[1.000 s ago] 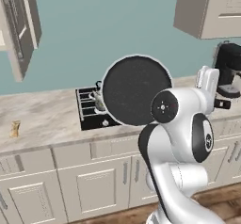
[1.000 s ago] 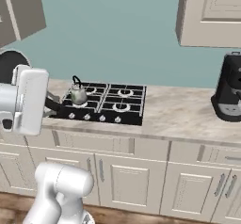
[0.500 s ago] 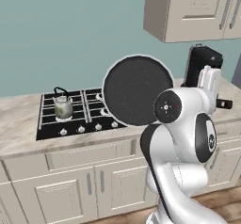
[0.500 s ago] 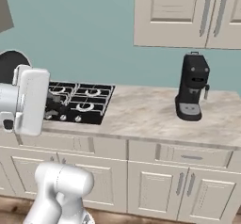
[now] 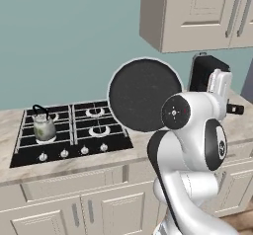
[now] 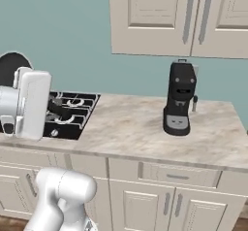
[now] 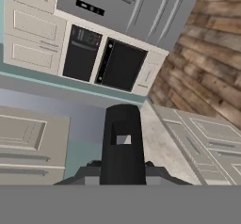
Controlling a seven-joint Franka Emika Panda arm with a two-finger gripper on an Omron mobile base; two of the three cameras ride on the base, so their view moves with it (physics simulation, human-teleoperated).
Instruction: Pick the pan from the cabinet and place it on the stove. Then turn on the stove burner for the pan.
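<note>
The pan (image 5: 143, 95) is up in the air, standing on its edge in front of the arm, above the right side of the stove (image 5: 69, 130). The gripper (image 7: 123, 180) is closed tight on the pan's black handle (image 7: 122, 143). A kettle (image 5: 43, 126) sits on the stove's left, a coffee machine (image 6: 180, 99) stands on the counter (image 6: 145, 133), and the cabinet (image 6: 179, 16) hangs above.

A small glass kettle (image 5: 43, 126) with a black handle stands upright at the front left. A black coffee machine (image 6: 180, 99) stands on the marble table (image 6: 145, 133) below the wall units. Cream base cabinets (image 6: 184, 196) run underneath.
</note>
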